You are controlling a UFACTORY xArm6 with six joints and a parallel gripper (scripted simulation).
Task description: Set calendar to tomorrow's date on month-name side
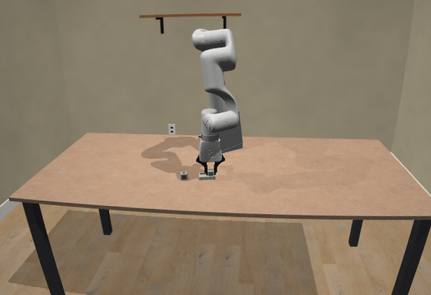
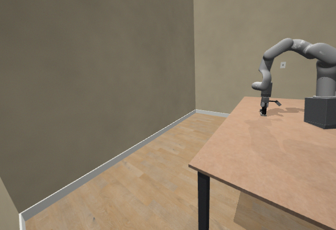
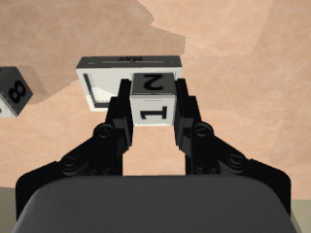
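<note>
The tray [image 1: 203, 177] [image 3: 99, 61] lies on the table, with MAY on its dark side facing away from the top camera. My gripper [image 1: 210, 172] [image 2: 263, 112] [image 3: 153, 93] points down and is shut on a cube [image 3: 155, 104] at the tray's right half. The cube shows a 1 on top and a 2 on its dark month-side face in the wrist view; its underside is hidden, so contact with the tray's floor cannot be told. The tray's left half is empty. The other cube [image 1: 183, 176] [image 3: 18, 92] sits on the table left of the tray, turned, showing an 8.
The tabletop [image 1: 295, 194] [image 2: 271, 151] extends around the tray, with its front edge towards the top camera. The robot's dark base [image 1: 232, 139] [image 2: 316, 112] stands behind the gripper. A shelf [image 1: 189, 15] hangs on the back wall.
</note>
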